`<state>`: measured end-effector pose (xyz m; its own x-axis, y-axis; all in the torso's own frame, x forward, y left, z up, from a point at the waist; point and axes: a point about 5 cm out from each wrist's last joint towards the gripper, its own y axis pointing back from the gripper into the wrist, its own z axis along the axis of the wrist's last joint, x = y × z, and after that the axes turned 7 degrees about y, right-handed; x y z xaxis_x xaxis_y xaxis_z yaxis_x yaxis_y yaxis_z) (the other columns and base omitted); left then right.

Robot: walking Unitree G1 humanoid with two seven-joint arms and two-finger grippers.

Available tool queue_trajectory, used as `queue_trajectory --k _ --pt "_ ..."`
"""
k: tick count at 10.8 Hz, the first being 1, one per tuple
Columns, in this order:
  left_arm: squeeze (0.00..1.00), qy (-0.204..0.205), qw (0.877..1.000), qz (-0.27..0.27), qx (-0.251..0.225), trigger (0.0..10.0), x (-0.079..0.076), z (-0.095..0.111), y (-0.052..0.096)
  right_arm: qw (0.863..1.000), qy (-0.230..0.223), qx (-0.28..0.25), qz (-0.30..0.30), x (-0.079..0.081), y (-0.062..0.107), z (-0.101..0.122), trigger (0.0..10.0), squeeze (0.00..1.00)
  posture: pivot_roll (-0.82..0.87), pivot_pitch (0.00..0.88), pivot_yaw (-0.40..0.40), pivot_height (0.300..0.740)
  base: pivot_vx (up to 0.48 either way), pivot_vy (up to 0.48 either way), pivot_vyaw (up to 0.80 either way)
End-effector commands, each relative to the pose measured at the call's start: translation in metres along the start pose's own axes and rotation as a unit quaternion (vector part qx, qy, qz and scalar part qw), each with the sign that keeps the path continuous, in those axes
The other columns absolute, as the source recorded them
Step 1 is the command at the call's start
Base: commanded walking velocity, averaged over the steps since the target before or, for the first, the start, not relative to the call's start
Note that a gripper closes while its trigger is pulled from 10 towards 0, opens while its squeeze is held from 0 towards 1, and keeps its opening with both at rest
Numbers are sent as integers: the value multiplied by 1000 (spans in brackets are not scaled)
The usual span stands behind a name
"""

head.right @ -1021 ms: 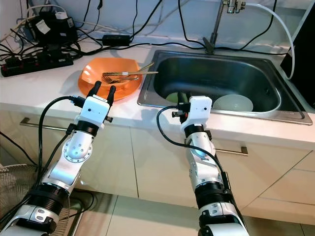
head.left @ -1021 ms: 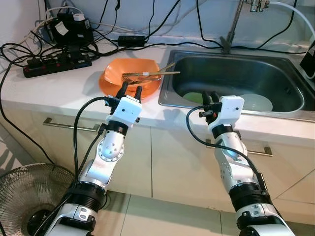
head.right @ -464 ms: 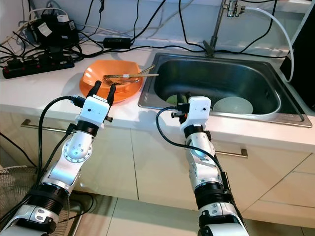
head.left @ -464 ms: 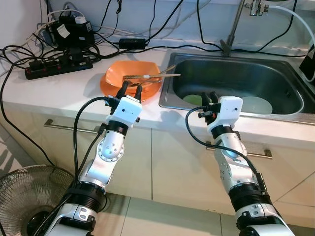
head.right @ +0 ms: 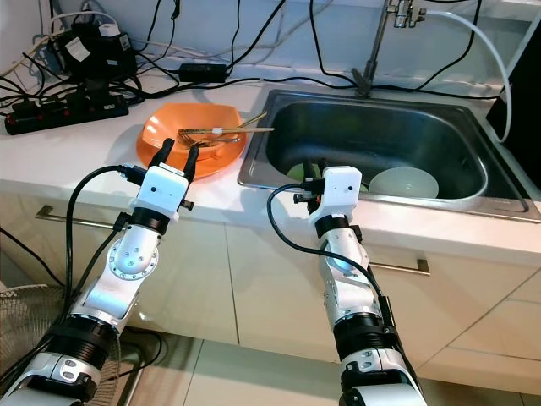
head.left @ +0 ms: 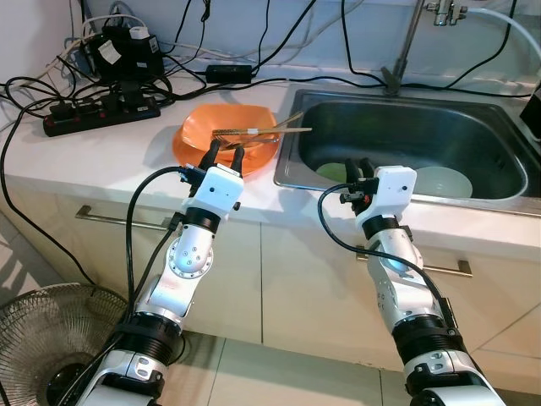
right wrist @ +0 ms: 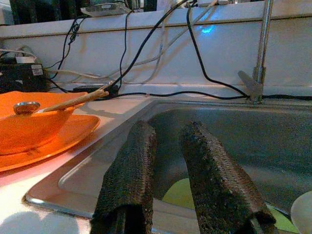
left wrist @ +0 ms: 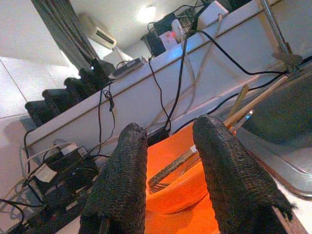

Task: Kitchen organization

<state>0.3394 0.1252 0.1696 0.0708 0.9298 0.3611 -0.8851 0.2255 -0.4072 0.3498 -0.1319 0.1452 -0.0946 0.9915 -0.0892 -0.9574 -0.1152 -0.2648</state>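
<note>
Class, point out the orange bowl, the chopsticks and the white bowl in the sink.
orange bowl point(head.left: 196, 135), left eye view, inner wall.
chopsticks point(head.left: 275, 130), left eye view, mid-shaft.
white bowl point(head.right: 404, 183), right eye view, inside.

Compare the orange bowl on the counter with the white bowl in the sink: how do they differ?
The orange bowl stands on the white counter left of the sink; the white bowl sits down inside the sink. The orange bowl has chopsticks and a fork across its rim; the white bowl holds nothing that I can see. Both stand upright, untouched by either gripper.
</note>
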Motion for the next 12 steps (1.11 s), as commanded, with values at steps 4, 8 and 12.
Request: queue_trajectory --k 4,8,12 --pt "0 -4 1000 3 1 10000 1 -1 -1 1000 2 0 1 2 -2 0 10000 0 173 0 31 740 415 0 0" --pt "0 -5 1000 5 1 10000 2 -1 -1 1000 2 1 1 2 -2 0 10000 0 174 1 31 740 480 0 0" --pt "0 -5 1000 4 0 10000 2 -1 -1 1000 2 3 1 2 -1 -1 10000 0 176 2 30 740 480 0 0"
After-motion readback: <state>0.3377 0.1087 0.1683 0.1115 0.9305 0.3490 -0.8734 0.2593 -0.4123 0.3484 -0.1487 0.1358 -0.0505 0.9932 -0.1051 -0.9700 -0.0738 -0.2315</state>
